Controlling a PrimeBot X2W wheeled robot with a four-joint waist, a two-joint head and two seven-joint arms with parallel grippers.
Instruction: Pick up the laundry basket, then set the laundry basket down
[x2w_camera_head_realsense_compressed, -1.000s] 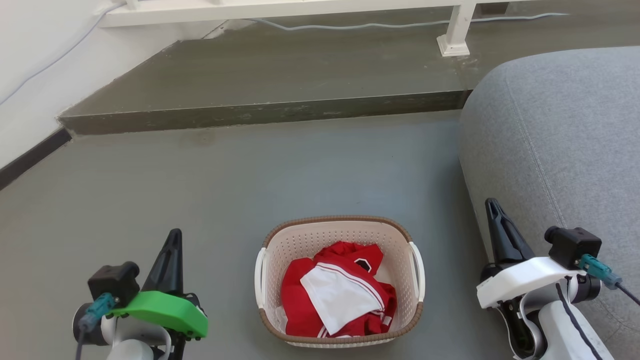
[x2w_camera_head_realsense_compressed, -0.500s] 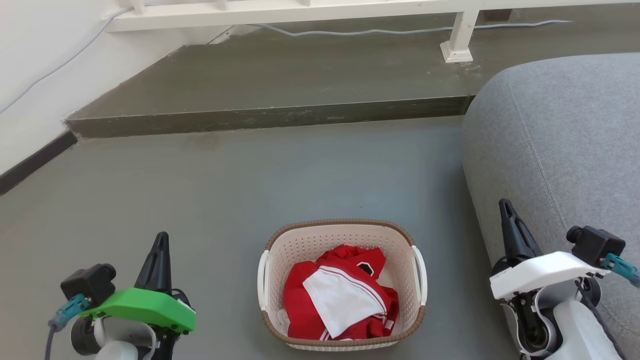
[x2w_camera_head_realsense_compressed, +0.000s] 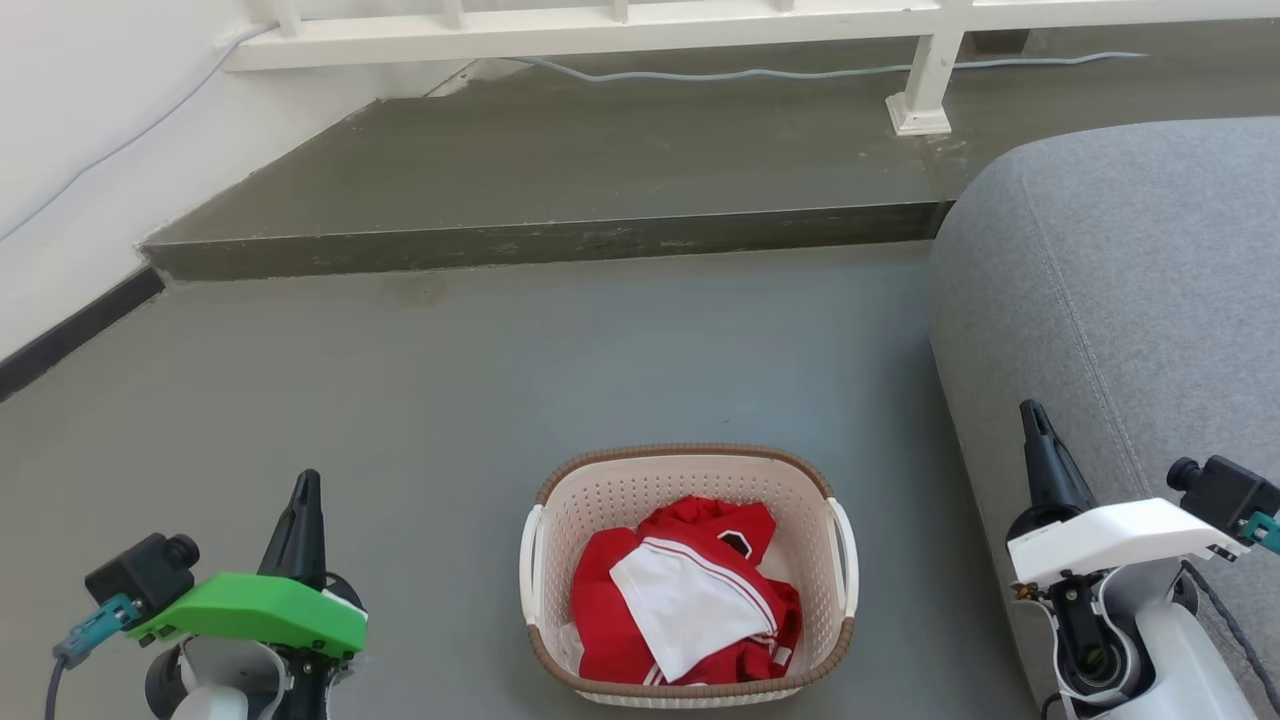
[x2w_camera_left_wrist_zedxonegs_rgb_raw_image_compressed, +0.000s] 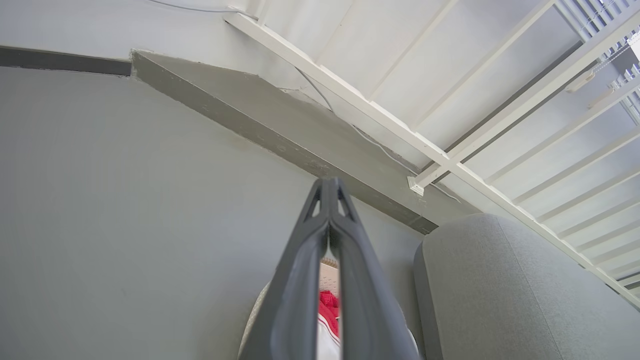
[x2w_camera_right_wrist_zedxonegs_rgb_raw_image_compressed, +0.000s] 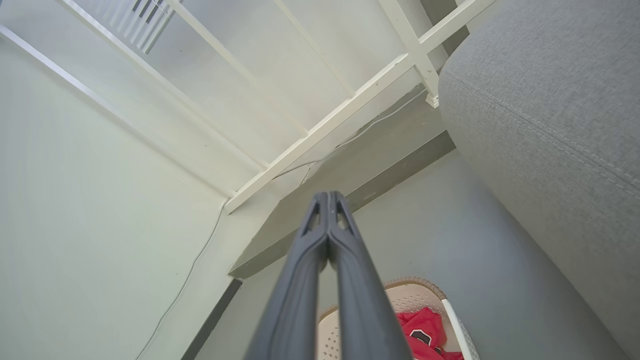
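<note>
From the head view I look down at the laundry basket (x2w_camera_head_realsense_compressed: 685, 452), which sits on the grey floor (x2w_camera_head_realsense_compressed: 480, 380) between my two arms, low in the middle of the frame, with red and white clothing (x2w_camera_head_realsense_compressed: 690, 610) heaped inside. My left hand (x2w_camera_head_realsense_compressed: 304, 485) hangs at lower left, well apart from the basket. My right hand (x2w_camera_head_realsense_compressed: 1031, 412) hangs at lower right, just beside a grey sofa (x2w_camera_head_realsense_compressed: 1120, 300). Each wrist view shows that hand's two dark fingers pressed together at the tips, holding nothing. I judge the step in hand to be the retreat after setting the basket down. To do it well I would spread both hands, draw them back evenly, and keep each clear of the white handle on its own side (left handle (x2w_camera_head_realsense_compressed: 530, 560), right handle (x2w_camera_head_realsense_compressed: 847, 555)). Keeping both clear should leave the basket level, so the clothing does not tip out. The right arm needs care near the sofa.
</note>
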